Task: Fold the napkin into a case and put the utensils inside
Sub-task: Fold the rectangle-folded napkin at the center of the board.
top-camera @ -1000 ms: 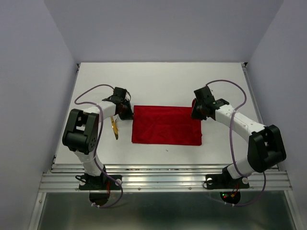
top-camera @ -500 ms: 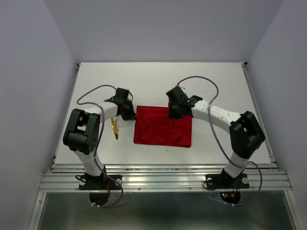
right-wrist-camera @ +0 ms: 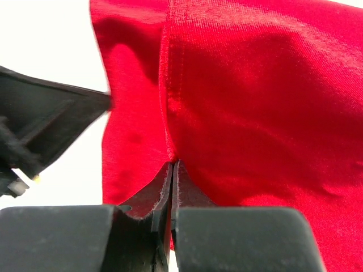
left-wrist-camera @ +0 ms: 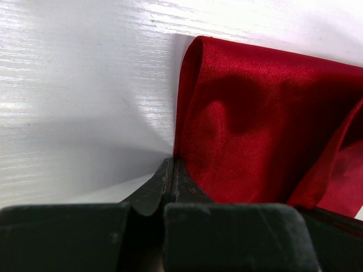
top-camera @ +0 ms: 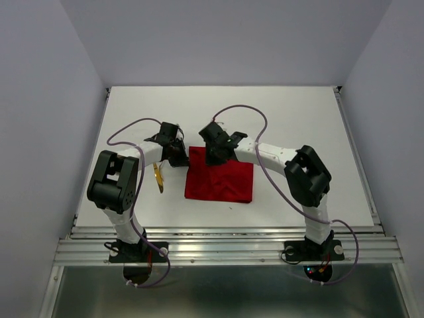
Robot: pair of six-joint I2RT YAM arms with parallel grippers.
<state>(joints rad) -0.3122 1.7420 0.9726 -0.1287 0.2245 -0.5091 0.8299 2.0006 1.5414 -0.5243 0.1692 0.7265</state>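
Napkin (top-camera: 225, 185), slightly longer left-right, is pinched by left hand (left-wrist-camera: 172, 177) and right hand (right-wrist-camera: 173, 175)

Left pincer (top-camera: 176, 154) clamped tight, right pincer (top-camera: 215, 156) likewise, right arm stretched across leftward, pincers near together

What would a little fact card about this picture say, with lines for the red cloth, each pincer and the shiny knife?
red napkin: on the white table, partly folded over
left pincer: shut on the napkin's left edge
right pincer: shut on a fold of the napkin, close to the left pincer
gold knife: flat on the table, left of the napkin, apart from it
fork: not in sight
case: not made yet
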